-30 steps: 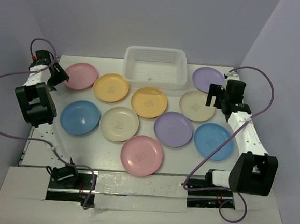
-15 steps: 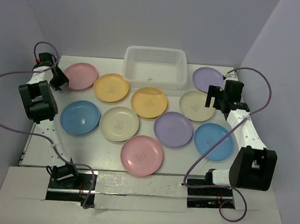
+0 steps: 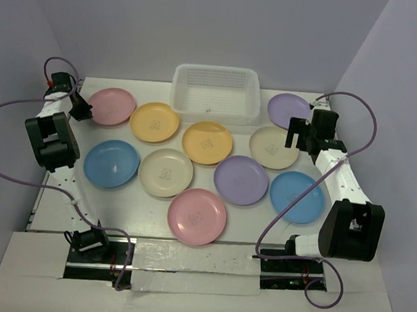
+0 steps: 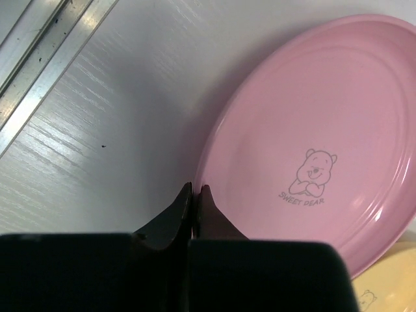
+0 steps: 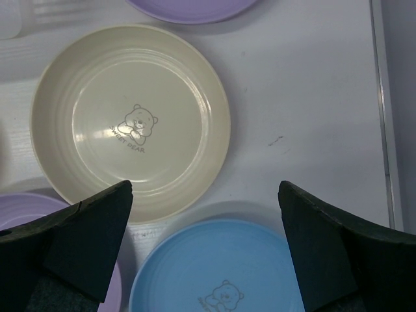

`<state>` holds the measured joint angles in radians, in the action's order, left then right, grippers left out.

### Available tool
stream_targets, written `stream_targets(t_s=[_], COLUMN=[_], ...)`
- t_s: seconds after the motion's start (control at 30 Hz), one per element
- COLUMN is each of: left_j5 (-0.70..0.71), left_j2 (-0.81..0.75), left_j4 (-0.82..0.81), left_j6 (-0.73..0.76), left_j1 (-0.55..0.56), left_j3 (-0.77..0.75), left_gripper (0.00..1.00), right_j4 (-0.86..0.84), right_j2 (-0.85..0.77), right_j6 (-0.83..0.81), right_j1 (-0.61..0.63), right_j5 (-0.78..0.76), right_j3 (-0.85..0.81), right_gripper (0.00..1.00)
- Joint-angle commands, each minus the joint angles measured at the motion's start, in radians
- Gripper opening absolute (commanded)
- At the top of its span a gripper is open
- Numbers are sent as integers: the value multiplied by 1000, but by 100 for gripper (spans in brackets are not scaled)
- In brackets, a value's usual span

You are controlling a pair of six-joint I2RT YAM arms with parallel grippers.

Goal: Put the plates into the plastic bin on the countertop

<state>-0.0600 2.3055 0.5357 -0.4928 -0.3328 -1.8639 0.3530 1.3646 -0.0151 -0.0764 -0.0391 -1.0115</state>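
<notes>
White counter [image 3: 121, 208], lavender walls [image 3: 204, 25]. Left pincer [image 4: 194, 192] closed tight at rim of pink plate [image 4: 312, 123]; right pincer [image 5: 205, 201] spread wide. Risk: rim missed, lift comes up empty.

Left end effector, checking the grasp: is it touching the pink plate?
Touching: left wrist view shows the end effector shut on the pink plate at its rim.

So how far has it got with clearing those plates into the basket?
Barely begun. Done: nothing; the bin holds no plates, and all ten plates lie on the countertop. In hand: the left gripper is shut at the rim of the far-left pink plate, which lies flat; the right gripper hangs open above a cream plate. Left: lifting and binning every plate.
</notes>
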Motion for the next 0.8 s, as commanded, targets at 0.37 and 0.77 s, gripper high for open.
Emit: stream_targets(t_s=[0.37,0.77], left_j5=[36,283], left_j2=[-358,-468], left_j4=[55,-96], left_j6=[-48,99], left_j1=[-3,452], left_j3=[-146,-160], left_gripper=[0,0], right_j4=[33,72], right_j2=[-67,-50], right_j6=[67,100], right_j1=[-7,-46], right_j5=[-8,-67], right_j3=[-74,-115], right_gripper=[100,100])
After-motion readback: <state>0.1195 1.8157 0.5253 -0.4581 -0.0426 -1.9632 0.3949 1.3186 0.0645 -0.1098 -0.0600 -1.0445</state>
